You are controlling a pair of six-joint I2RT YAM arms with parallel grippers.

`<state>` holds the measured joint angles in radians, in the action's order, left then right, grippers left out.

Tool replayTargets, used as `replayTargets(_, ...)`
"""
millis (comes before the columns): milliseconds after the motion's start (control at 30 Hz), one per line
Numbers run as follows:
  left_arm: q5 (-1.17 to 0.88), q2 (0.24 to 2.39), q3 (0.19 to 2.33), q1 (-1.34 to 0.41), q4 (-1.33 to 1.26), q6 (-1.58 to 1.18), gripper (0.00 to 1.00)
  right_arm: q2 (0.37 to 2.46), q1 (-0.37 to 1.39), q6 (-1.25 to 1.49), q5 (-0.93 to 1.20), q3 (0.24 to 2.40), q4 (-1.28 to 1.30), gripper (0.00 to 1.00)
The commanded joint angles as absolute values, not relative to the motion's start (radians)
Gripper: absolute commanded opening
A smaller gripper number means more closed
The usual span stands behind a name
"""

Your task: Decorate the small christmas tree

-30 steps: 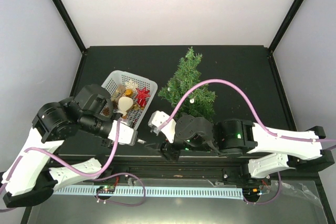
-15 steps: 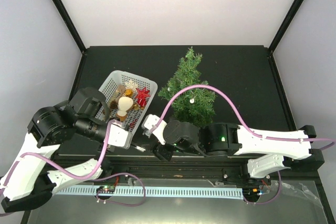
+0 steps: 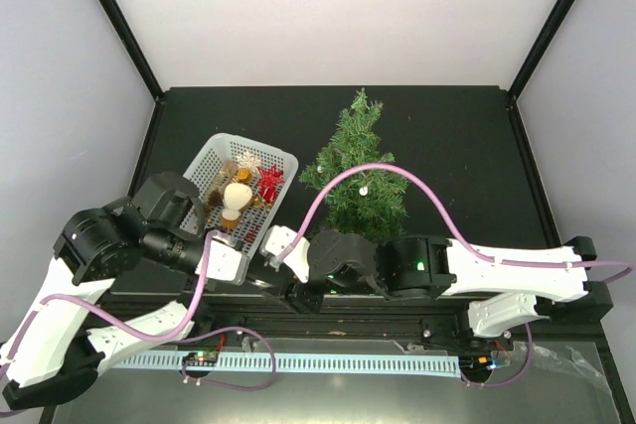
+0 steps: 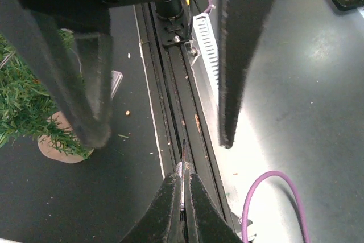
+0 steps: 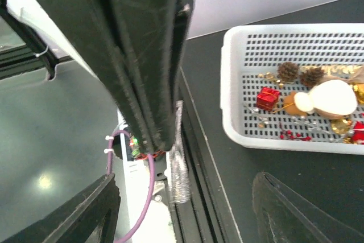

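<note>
The small christmas tree [image 3: 358,168] stands on the dark table, right of the white basket [image 3: 213,154]; its branches [image 4: 20,112] and tan base [image 4: 57,147] show in the left wrist view. My left gripper [image 3: 254,279] [image 4: 183,181] is shut on a thin silver glitter ornament [image 4: 183,168] [image 5: 181,166] above the table's near rail. My right gripper [image 3: 290,285] [image 5: 187,220] is open, its fingers [image 4: 91,89] on either side of the left gripper's shut fingers [image 5: 142,55] and the ornament, not touching it.
The basket [image 5: 239,129] holds a red gift box [image 5: 267,98], pine cones [image 5: 288,71], a white and tan figure [image 5: 327,98] and red bows [image 3: 269,183]. A black rail [image 4: 170,95] and a white slotted strip [image 3: 298,361] run along the near edge. Purple cables [image 3: 397,168] arc over the tree.
My right gripper has moved left and now brackets the left gripper's tip. My left gripper has drawn slightly back and left, still holding the silver ornament.
</note>
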<state>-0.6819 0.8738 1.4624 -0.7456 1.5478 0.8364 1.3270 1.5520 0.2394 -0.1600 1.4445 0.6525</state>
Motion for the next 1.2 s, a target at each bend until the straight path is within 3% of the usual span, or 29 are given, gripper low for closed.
replayTargets(0, -0.718, 0.862, 1.468, -0.729, 1.559, 0.85, 0.02, 1.375, 1.57, 0.218, -0.084, 1.464, 0.648, 0.65)
replayTargets(500, -0.741, 0.866, 1.459, -0.72, 1.558, 0.846, 0.02, 1.417, 1.575, 0.197, -0.132, 1.465, 0.561, 0.65)
replayTargets(633, -0.751, 0.871, 1.465, -0.716, 1.559, 0.844, 0.02, 1.441, 1.576, 0.188, -0.136, 1.48, 0.552, 0.59)
replayTargets(733, -0.758, 0.873, 1.468, -0.715, 1.557, 0.842, 0.02, 1.459, 1.576, 0.186, -0.145, 1.485, 0.548, 0.4)
replayTargets(833, -0.763, 0.876, 1.468, -0.711, 1.557, 0.841, 0.01, 1.473, 1.576, 0.186, -0.157, 1.491, 0.547, 0.29)
replayTargets(1167, -0.766, 0.868, 1.466, -0.702, 1.559, 0.834, 0.02, 1.437, 1.576, 0.21, -0.242, 1.454, 0.49, 0.3)
